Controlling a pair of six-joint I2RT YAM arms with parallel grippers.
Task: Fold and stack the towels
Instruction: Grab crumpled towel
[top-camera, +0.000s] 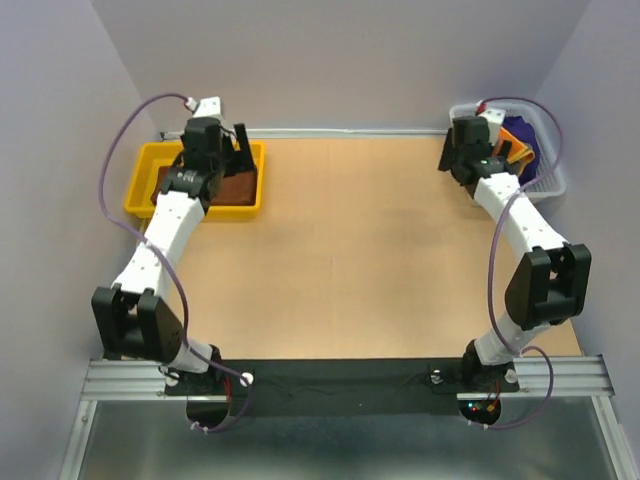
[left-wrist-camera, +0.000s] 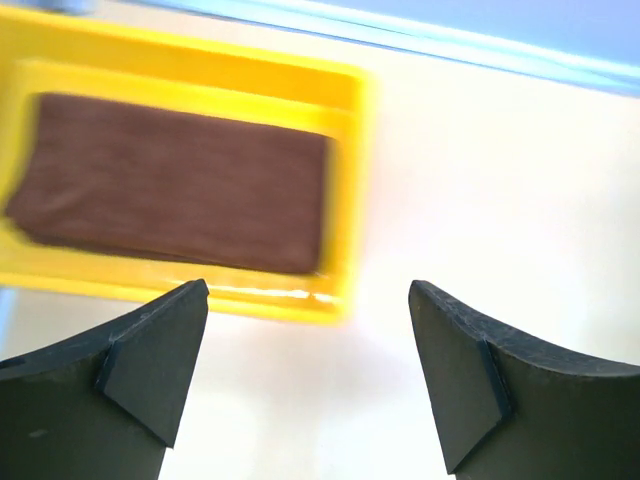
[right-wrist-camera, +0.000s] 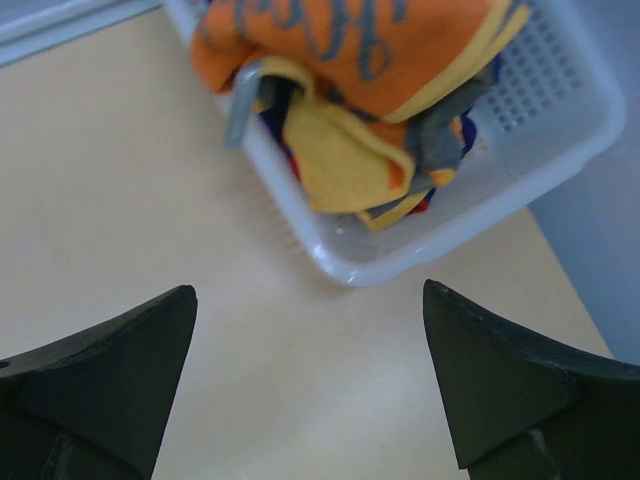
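A folded dark brown towel (left-wrist-camera: 170, 180) lies flat in the yellow tray (left-wrist-camera: 345, 190) at the back left; from above the same towel (top-camera: 238, 188) shows beside my left arm. My left gripper (left-wrist-camera: 308, 300) hovers open over the table just right of the tray's near corner, with nothing between its fingers; in the top view that gripper (top-camera: 242, 150) is above the tray's right end. An orange towel with dark print and yellow border (right-wrist-camera: 340, 50) is bunched in the white basket (right-wrist-camera: 450, 250). A purple towel (top-camera: 522, 135) lies behind it. My right gripper (right-wrist-camera: 310, 300) stands open and empty over the table, just short of the basket's near corner.
The white basket (top-camera: 545, 180) sits in the back right corner against the wall. The yellow tray (top-camera: 140, 190) sits at the back left. Tan tabletop (top-camera: 360, 250) spreads between them. Grey walls close in the back and sides.
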